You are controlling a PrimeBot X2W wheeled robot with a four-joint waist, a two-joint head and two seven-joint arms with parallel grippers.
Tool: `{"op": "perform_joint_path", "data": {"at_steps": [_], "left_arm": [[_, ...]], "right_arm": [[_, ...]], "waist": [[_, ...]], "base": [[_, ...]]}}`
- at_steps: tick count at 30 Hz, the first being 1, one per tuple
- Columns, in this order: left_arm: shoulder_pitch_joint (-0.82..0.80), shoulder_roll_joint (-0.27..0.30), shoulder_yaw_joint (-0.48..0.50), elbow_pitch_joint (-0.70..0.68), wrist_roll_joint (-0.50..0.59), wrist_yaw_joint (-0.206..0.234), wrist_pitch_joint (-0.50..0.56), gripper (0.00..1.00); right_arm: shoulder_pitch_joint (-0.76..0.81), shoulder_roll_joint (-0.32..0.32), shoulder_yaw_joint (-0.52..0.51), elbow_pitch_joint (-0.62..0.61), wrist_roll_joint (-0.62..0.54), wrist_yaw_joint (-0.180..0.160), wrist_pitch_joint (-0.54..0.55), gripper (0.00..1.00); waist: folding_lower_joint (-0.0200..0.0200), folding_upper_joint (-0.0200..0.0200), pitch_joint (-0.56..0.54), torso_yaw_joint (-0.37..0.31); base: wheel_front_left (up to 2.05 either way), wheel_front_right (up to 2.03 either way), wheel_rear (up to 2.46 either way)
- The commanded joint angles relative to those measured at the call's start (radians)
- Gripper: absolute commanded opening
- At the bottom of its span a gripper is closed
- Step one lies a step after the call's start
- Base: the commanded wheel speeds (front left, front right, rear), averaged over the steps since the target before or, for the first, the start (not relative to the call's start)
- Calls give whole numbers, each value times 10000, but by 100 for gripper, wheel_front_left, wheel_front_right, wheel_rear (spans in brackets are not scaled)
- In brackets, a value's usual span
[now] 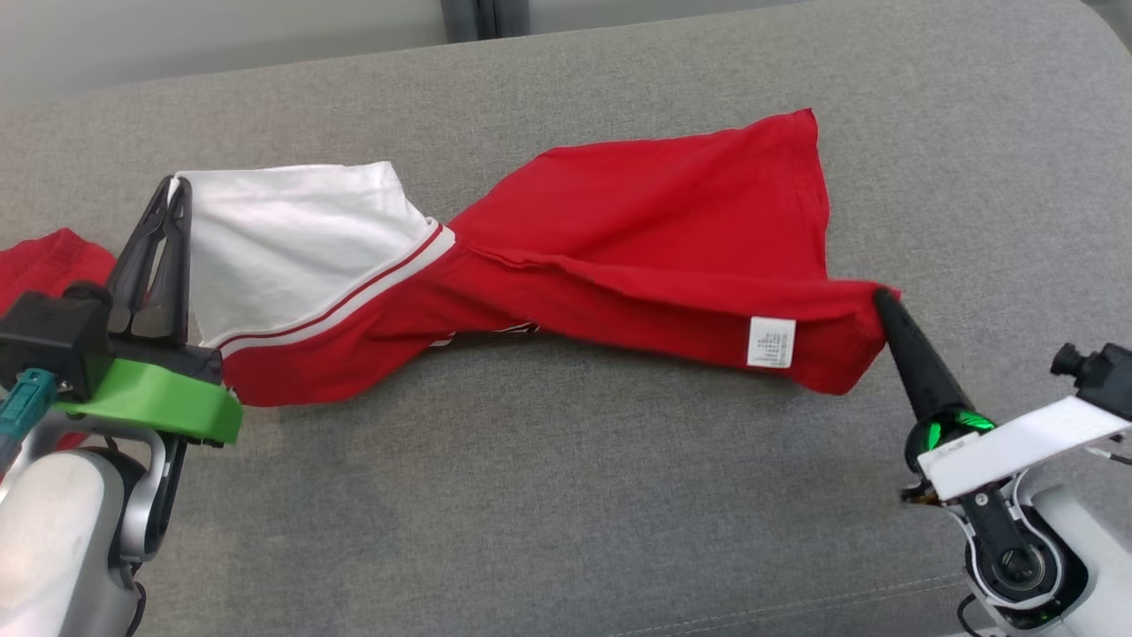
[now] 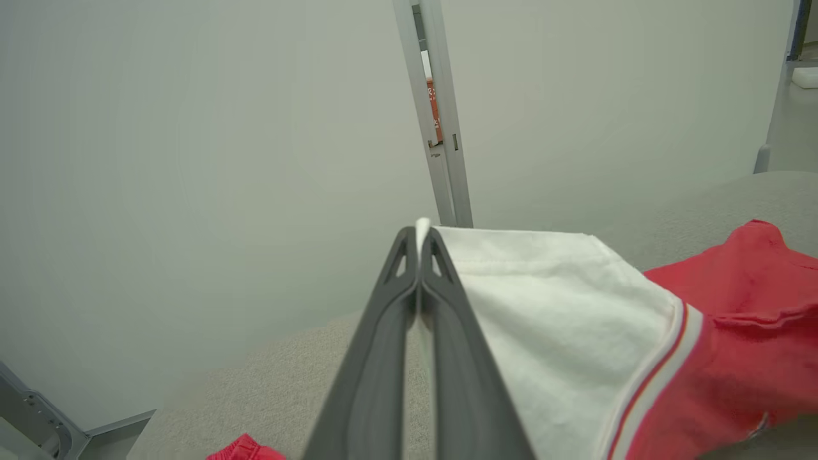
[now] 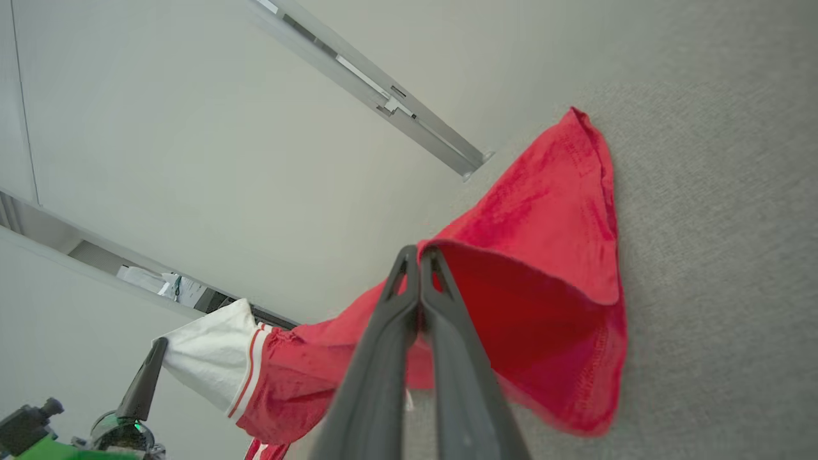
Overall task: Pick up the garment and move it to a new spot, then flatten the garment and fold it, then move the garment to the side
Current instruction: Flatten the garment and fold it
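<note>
The garment (image 1: 637, 239) is a red shirt with a white sleeve (image 1: 283, 239) trimmed in red and white stripes. It hangs stretched between my two grippers above the grey cushion (image 1: 566, 495). My left gripper (image 1: 177, 188) is shut on the white sleeve's corner (image 2: 422, 231). My right gripper (image 1: 880, 296) is shut on a red hem corner (image 3: 425, 246), near a white label (image 1: 771, 341). The far red corner (image 1: 800, 124) rests on the cushion. In the right wrist view the garment (image 3: 543, 255) droops from my fingertips, and the left gripper (image 3: 161, 345) holds the sleeve.
A red piece of cloth (image 1: 44, 261) lies at the far left behind my left arm, also seen as red cloth (image 2: 246, 448). A pale wall (image 2: 192, 160) with a metal post (image 2: 441, 128) stands behind the cushion. Grey cushion surface stretches wide in front.
</note>
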State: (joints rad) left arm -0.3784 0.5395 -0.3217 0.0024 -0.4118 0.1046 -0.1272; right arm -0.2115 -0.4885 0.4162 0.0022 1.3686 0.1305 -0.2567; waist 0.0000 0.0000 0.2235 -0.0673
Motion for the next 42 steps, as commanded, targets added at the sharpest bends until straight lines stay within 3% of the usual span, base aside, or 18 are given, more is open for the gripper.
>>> {"op": "perform_joint_path", "data": {"at_steps": [1, 5, 8, 9, 10, 11, 20, 34, 35, 38, 42], "left_arm": [[145, 42, -7, 53, -23, -1, 75, 0], [315, -61, -69, 231, -130, 52, 54, 0], [383, -107, -77, 466, -181, 34, -97, 0], [381, -112, -74, 542, -196, 25, -149, 0], [362, -123, -71, 604, -206, 12, -190, 0], [332, -137, -73, 650, -212, 7, -251, 0], [164, -173, -101, 1047, -266, -27, -499, 0], [350, -72, -156, 1174, -376, -17, -597, 0], [356, -81, -163, 1179, -382, -11, -601, 0], [379, -110, -184, 1194, -419, 11, -622, 0], [436, -109, -198, 1217, -443, 48, -661, 0]], "right_arm": [[-74, -77, 233, 166, 153, 5, 17, 0], [54, -27, 873, 869, 102, 5, -51, 1], [182, 229, 1262, 1122, 345, 6, -70, 47], [208, 259, 1362, 1133, 419, 6, -68, 75], [227, 280, 1470, 1109, 541, 5, -74, 92], [247, 302, 1562, 1064, 658, 5, -77, 100], [519, -146, 2456, 747, 956, 5, -82, 100], [305, -490, 4246, 1238, 1028, 5, 1, 100], [270, -497, 4310, 1278, 1013, 5, -7, 98], [145, -532, 4504, 1395, 1000, 5, -28, 49], [27, -515, 4624, 1535, 1030, 5, -60, 42]], "waist": [[0, 0, 46, 20], [0, 0, 240, 109], [0, 0, 406, 161], [0, 0, 447, 167], [0, 0, 501, 170], [0, 0, 532, 172], [0, 0, 514, 109], [0, 0, 290, 129], [0, 0, 273, 134], [0, 0, 229, 158], [0, 0, 205, 184]], "base": [[0, 0, 0], [0, 0, 0], [0, 0, 0], [0, 0, 0], [0, 0, 0], [0, 0, 0], [0, 0, 0], [0, 0, 0], [0, 0, 0], [0, 0, 0], [0, 0, 0]]}}
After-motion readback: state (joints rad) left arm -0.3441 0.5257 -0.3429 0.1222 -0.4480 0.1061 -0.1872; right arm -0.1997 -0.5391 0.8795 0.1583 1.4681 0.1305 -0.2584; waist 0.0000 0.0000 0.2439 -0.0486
